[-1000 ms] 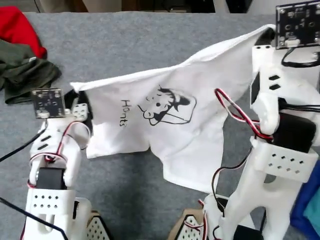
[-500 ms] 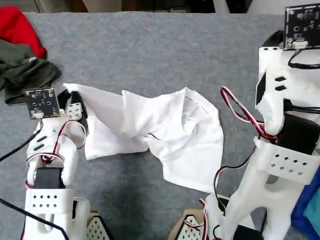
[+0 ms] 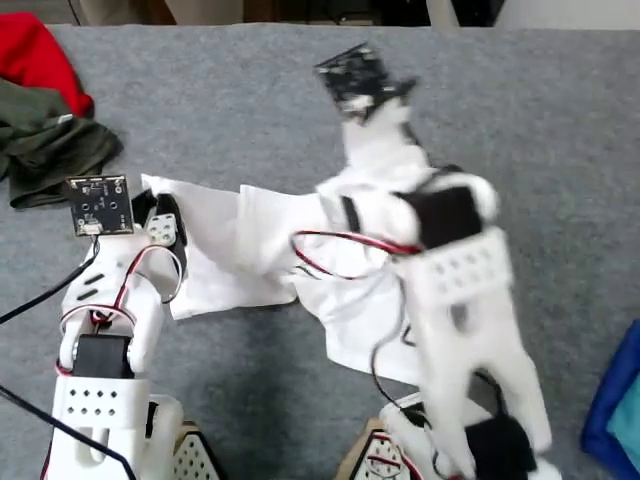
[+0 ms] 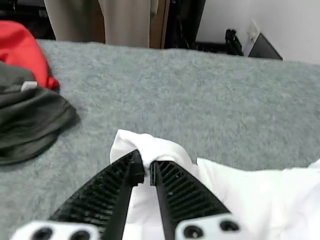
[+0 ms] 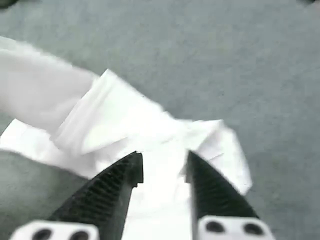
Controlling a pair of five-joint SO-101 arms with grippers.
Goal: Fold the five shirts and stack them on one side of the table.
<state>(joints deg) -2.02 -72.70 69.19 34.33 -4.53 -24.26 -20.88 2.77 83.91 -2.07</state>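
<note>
A white shirt [image 3: 245, 240] lies crumpled on the grey table [image 3: 250, 90], bunched into folds. My left gripper [image 4: 143, 170] is shut on one corner of the shirt [image 4: 150, 147], at the shirt's left end [image 3: 160, 222] in the high view. My right arm [image 3: 420, 215] leans across the shirt's right half and hides part of it. My right gripper [image 5: 162, 167] hangs open just above the rumpled white cloth [image 5: 125, 120], with nothing between its fingers.
A red shirt [image 3: 35, 50] and a dark green shirt [image 3: 50, 145] are heaped at the table's far left; the left wrist view shows the red shirt [image 4: 20, 50] and green shirt [image 4: 27, 122] too. Blue cloth [image 3: 615, 400] lies at the right edge.
The right gripper has let go of the shirt's raised corner; the spread shirt dropped into a crumpled heap. The right arm then swung left over it. The left gripper kept its hold.
</note>
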